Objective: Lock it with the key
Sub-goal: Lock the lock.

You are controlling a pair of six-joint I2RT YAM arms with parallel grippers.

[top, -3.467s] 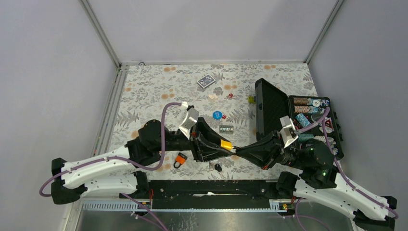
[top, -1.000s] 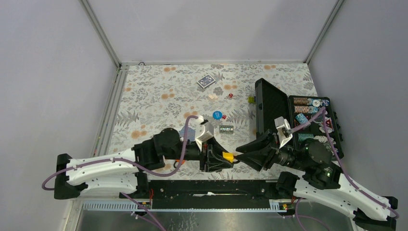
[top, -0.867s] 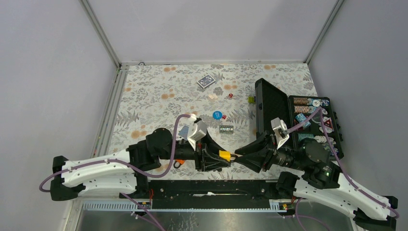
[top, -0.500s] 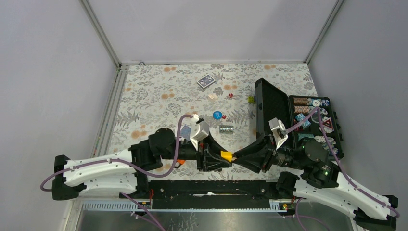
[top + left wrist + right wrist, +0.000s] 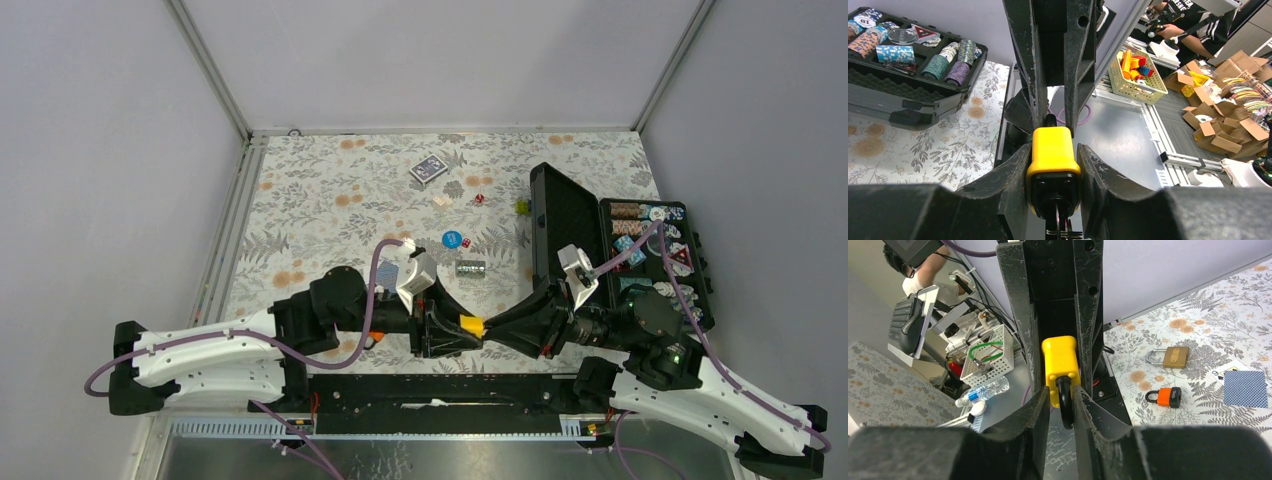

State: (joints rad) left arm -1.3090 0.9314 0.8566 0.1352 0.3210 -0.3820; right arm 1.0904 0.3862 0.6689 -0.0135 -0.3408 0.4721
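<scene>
A yellow padlock (image 5: 470, 325) is held in the air between both grippers near the table's front edge. My left gripper (image 5: 458, 330) is shut on its yellow body (image 5: 1053, 147). A key on a wire ring (image 5: 1060, 216) sticks out of the lock's black underside, towards the left wrist camera. My right gripper (image 5: 492, 331) faces the left one and is part open around the lock's black shackle (image 5: 1064, 407). The yellow body also shows in the right wrist view (image 5: 1060, 365).
An orange padlock (image 5: 1167, 396) and a brass padlock (image 5: 1173, 356) lie on the floral mat, beside a blue card (image 5: 1245, 388). An open black case (image 5: 560, 225) with poker chips (image 5: 655, 245) stands at the right. A card deck (image 5: 428, 169) and dice lie farther back.
The left gripper with the yellow padlock shifted a little. The right gripper opened a little around the shackle end. Little differs over the last half second.
</scene>
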